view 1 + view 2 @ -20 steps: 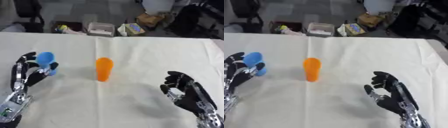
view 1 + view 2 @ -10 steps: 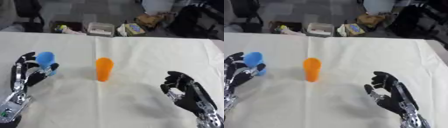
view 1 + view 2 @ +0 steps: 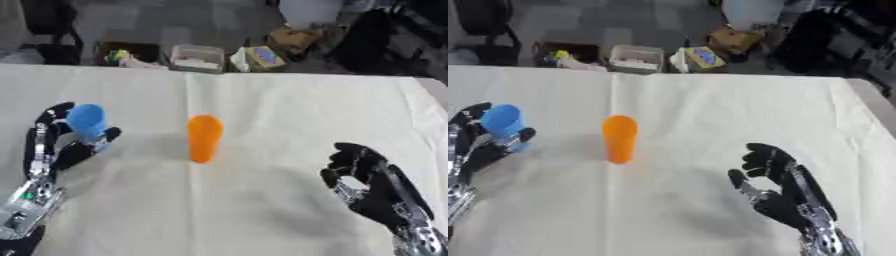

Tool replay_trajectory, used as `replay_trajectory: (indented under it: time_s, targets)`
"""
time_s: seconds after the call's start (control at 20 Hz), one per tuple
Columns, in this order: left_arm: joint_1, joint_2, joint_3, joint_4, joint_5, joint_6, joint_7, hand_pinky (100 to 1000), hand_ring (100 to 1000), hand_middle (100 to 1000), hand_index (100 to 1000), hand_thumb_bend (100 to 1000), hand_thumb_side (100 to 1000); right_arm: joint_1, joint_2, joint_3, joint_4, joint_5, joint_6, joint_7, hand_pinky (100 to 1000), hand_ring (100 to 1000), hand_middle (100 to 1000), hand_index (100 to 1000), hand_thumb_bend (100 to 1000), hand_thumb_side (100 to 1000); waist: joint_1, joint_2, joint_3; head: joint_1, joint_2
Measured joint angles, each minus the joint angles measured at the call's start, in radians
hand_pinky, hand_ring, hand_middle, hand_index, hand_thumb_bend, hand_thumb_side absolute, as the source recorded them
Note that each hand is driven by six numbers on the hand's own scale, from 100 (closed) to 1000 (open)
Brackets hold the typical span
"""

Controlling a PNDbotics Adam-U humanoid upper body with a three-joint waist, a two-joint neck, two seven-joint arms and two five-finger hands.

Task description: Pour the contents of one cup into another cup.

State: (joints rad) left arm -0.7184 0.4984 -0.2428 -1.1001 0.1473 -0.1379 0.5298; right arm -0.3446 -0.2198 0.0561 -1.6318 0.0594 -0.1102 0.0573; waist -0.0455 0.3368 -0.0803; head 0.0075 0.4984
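The left hand [image 3: 54,145] has its fingers curled round the blue cup [image 3: 87,121], upright at the left of the surface [image 3: 262,210]. The orange cup [image 3: 204,138] stands upright at the centre, well apart. The right hand [image 3: 372,187] hovers empty, fingers half curled. Recommended: keep the blue cup level in transit, then tilt slowly over the orange cup's mouth.

Only the orange cup [image 3: 204,137] stands between the hands on the table [image 3: 289,115], with room on either side.
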Motion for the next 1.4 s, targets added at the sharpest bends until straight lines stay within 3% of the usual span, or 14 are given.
replay_trajectory:
  time_s: [0.35,0.75,0.9,1.15,1.4]
  targets:
    - [-0.004,-0.008,-0.001,0.011,0.012,-0.005,-0.018,680,436,486,719,759,100,0.0,0.006,0.0,0.0,0.0,0.0,0.001,656,660,628,806,421,336,0.0,0.0,-0.001,0.0,-0.001]
    - [-0.005,-0.008,-0.006,0.012,0.027,-0.004,-0.028,647,374,420,655,445,100,0.0,0.006,0.0,0.0,0.0,-0.001,0.004,655,655,623,806,414,342,0.003,0.0,-0.002,0.0,-0.006]
    - [-0.004,-0.008,-0.009,0.005,0.033,-0.003,-0.029,645,363,409,647,365,100,0.0,0.006,0.0,0.0,0.0,-0.001,0.005,655,654,622,806,412,344,0.004,0.0,-0.002,-0.001,-0.007]
    - [0.01,-0.008,-0.014,-0.04,0.045,0.005,-0.025,632,351,397,638,265,100,0.0,0.006,0.0,0.001,0.0,-0.001,0.006,655,651,621,806,420,340,0.006,-0.002,-0.001,-0.002,-0.007]
    - [0.05,-0.006,-0.014,-0.163,0.035,0.035,0.014,614,339,383,629,254,100,0.0,0.006,-0.001,0.001,0.0,-0.002,0.006,651,648,618,806,423,333,0.007,-0.01,0.008,-0.009,-0.007]
